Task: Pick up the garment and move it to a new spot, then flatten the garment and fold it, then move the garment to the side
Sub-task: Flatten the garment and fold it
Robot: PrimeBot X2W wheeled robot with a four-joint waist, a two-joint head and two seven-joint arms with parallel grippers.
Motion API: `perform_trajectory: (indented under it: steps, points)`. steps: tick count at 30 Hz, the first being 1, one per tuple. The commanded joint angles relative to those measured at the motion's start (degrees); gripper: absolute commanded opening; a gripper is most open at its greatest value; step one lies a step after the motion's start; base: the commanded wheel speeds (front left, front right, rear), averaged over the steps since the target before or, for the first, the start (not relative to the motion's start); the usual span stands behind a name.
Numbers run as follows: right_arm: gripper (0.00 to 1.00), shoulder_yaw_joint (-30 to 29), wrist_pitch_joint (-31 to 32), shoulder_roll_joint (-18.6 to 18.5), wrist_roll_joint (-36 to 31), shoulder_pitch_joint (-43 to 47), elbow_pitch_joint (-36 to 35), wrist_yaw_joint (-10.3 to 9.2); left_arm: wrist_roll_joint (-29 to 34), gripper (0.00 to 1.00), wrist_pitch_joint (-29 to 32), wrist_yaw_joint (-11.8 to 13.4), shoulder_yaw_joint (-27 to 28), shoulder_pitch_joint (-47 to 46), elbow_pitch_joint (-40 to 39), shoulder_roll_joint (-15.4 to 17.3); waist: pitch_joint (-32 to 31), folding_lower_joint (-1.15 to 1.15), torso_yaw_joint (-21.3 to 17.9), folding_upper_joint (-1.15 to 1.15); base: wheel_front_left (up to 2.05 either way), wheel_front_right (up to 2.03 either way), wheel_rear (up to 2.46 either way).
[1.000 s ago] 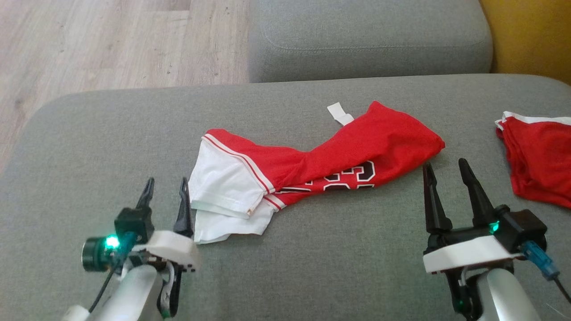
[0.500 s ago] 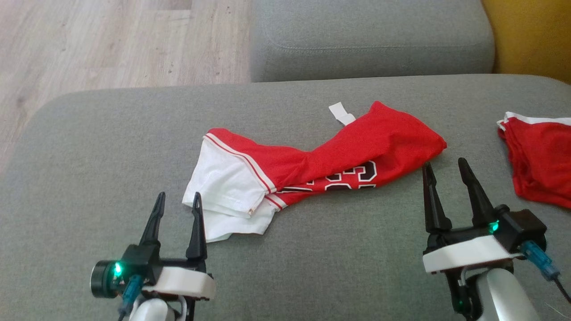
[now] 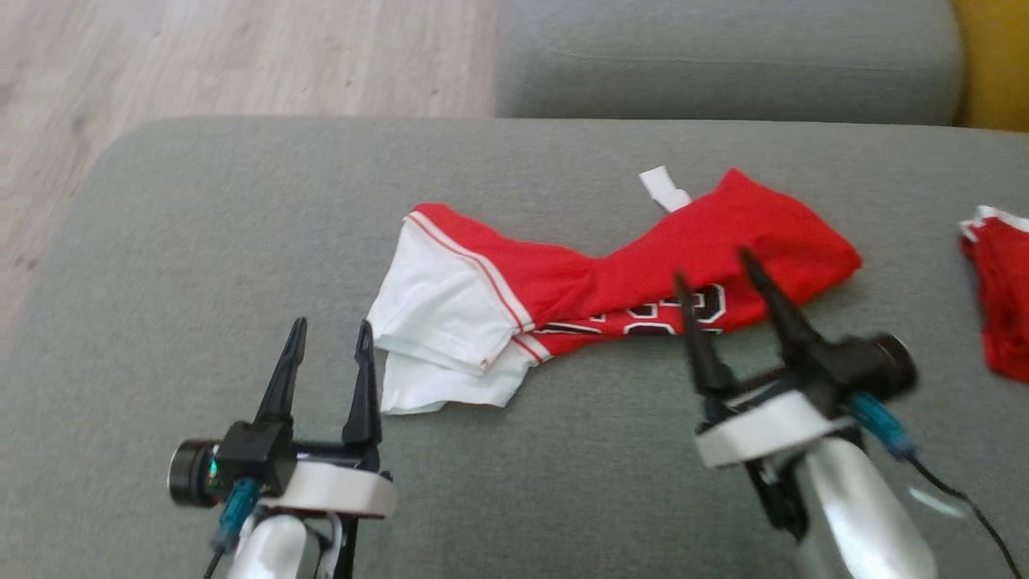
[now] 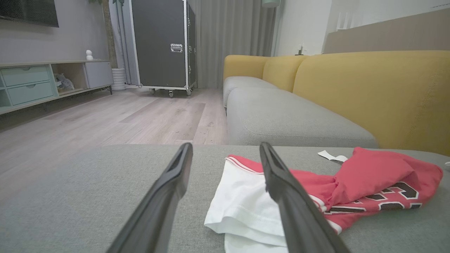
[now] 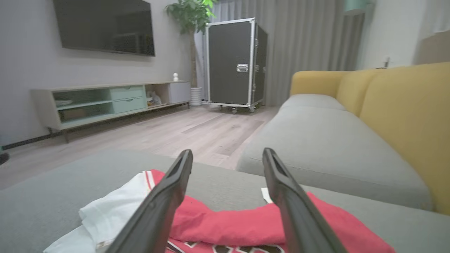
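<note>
Now the right gripper point(image 3: 711, 265), wide and empty, has swung up-left over the red end of the crumpled garment point(image 3: 595, 277) at centre frame. The left gripper point(image 3: 332, 323) waits wide beside its white hem, so the pickup looks imminent.

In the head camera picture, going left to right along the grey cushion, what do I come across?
The left gripper → red and white jersey → second red garment at the right edge.
</note>
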Motion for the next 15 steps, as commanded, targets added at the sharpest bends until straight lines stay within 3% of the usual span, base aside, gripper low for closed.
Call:
perform_trajectory:
  steps: [1,7,15]
  points:
    - [1.00,2.71,-0.11,-0.57,-0.32,-3.52,-1.01,0.19,0.73,1.00,-0.54,-0.22,2.37,-3.30,-1.84,-0.16,1.13,0.00,1.41,0.00,0.00,0.00,0.00]
    - [1.00,15.43,3.16,-6.23,1.72,-11.68,4.80,0.19,1.75,1.00,-0.54,-1.82,1.95,-5.42,-1.15,-1.38,4.02,0.00,5.12,0.00,0.00,0.00,0.00]
    - [1.00,37.89,6.97,-14.59,12.09,-21.77,12.64,0.19,1.68,1.00,-0.54,-2.54,1.14,-6.89,-0.14,-2.26,5.68,0.00,9.11,0.00,0.00,0.00,0.00]
